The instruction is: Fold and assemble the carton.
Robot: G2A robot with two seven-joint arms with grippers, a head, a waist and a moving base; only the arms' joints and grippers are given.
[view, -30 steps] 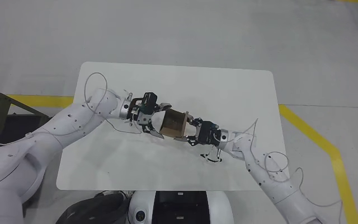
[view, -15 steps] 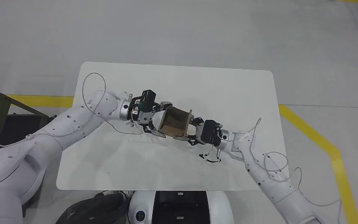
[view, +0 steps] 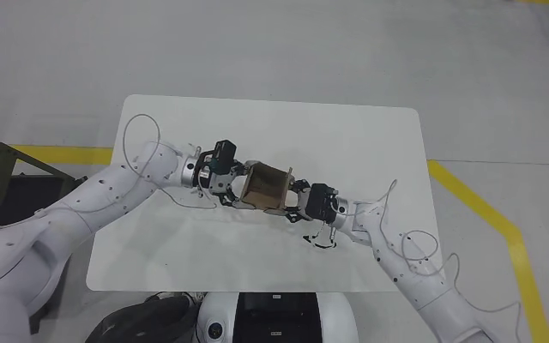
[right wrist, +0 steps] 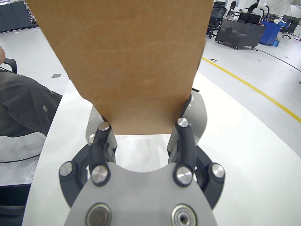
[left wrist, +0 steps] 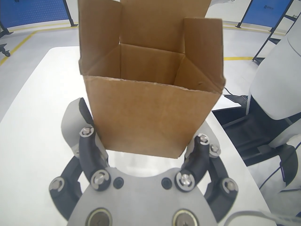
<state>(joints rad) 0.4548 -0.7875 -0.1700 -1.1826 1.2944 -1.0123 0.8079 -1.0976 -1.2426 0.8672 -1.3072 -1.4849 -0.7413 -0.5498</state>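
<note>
Left gripper (view: pixel 232 182) is closing on the carton (view: pixel 264 185) from its 9 o'clock side in the top view. The right gripper (view: pixel 296 199) is clamped on it from 4 o'clock, near the middle of the table (view: pixel 360 129). Done: body squared into an open tube. Left, as judged: the flaps (left wrist: pixel 100 24) at one end stand unfolded, awaiting folding and tucking. Whether the opposite end is closed cannot be told.

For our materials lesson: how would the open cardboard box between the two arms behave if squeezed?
Probably light: the box is empty, thin cardboard. Likely to buckle if squeezed, since one end is open. Its loose flaps would probably bend easily.
</note>
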